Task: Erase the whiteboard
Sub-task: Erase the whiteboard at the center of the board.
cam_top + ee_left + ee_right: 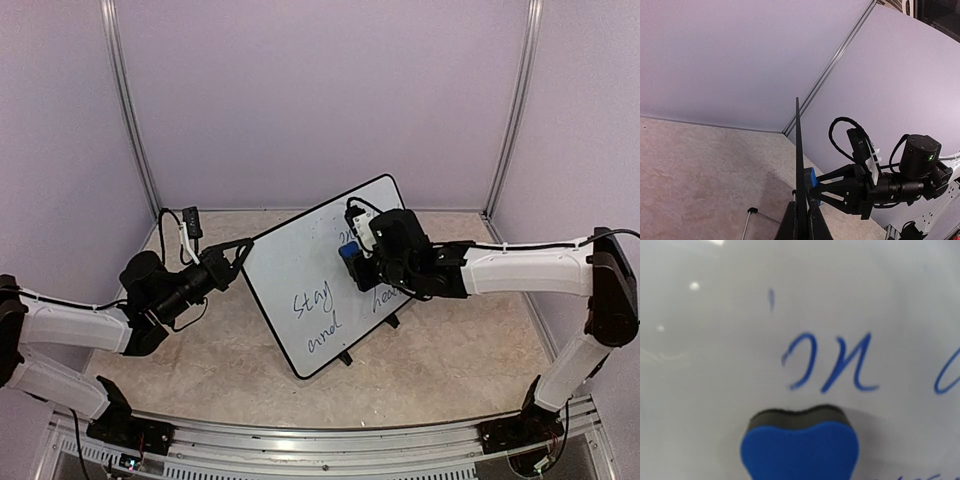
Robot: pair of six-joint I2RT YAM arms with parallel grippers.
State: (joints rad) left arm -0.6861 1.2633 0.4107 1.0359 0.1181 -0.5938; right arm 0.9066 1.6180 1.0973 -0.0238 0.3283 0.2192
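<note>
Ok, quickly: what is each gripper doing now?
Left gripper: closed on the whiteboard edge.
Right gripper: closed on the eraser.

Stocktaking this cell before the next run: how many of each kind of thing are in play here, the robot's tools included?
whiteboard: 1
eraser: 1
tools: 2 (left tool clamped on the whiteboard edge, right tool holding the eraser)
total: 4
</note>
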